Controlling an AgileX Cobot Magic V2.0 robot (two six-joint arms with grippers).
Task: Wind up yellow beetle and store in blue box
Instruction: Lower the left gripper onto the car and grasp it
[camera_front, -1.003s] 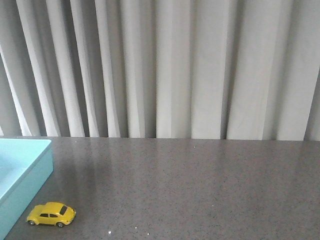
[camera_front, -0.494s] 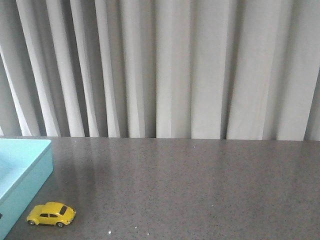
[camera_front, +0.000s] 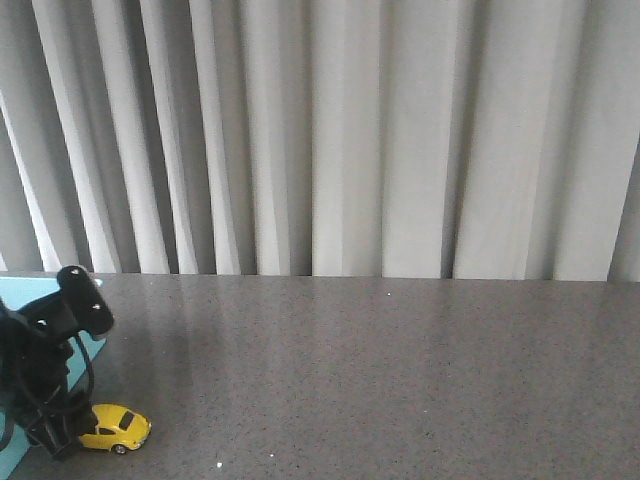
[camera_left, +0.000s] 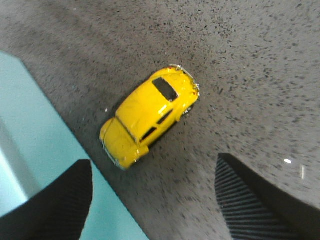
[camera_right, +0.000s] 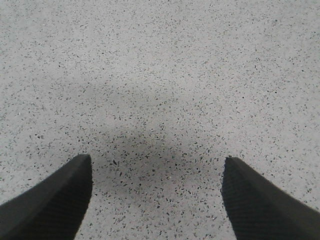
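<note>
The yellow beetle stands on the grey table at the near left, right beside the blue box. In the left wrist view the beetle lies on its wheels, just ahead of my open left gripper, apart from both fingers. The blue box wall runs beside it, and one finger hangs over the box. In the front view my left arm covers most of the box and the beetle's rear. My right gripper is open and empty over bare table; it does not show in the front view.
A grey speckled table stretches to the right. A pleated pale curtain hangs behind the table's far edge.
My left arm has come into the front view from the near left and now hangs over the box edge and the beetle's rear. The beetle has not moved.
</note>
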